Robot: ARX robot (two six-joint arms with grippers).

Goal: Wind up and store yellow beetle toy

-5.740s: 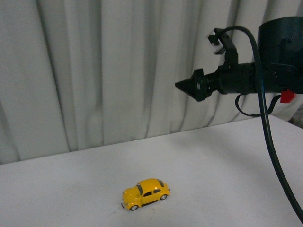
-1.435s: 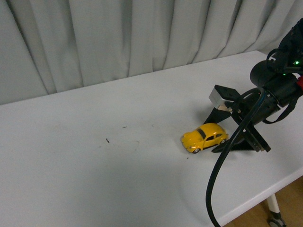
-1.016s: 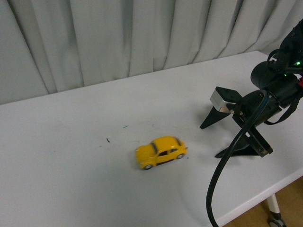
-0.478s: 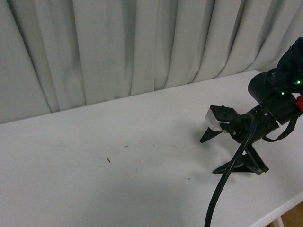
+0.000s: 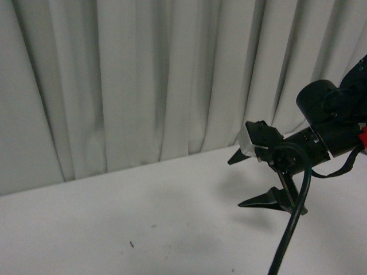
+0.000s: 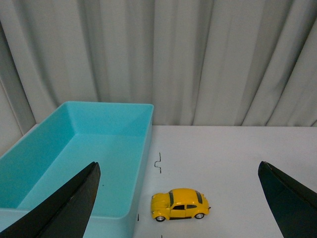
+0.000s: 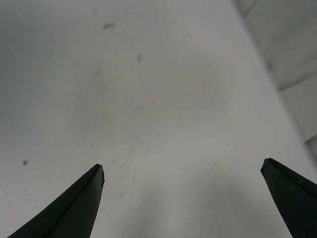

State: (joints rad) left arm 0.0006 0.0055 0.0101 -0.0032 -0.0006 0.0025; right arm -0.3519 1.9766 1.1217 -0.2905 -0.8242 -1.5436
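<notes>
glossy yellow beetle toy (image 6: 180, 204), dark windows, silver hubcaps

The car (image 6: 180, 210), which sat between the jaws of the right tool (image 5: 235, 183) and then rolled off to the left, has gone from the front view. The left wrist view shows it just beside the bin (image 6: 110, 120). The front view has swung upward, with more curtain (image 5: 143, 80) and less worktop (image 5: 114, 217). The tool now sits about as high as just before in that view.
</notes>
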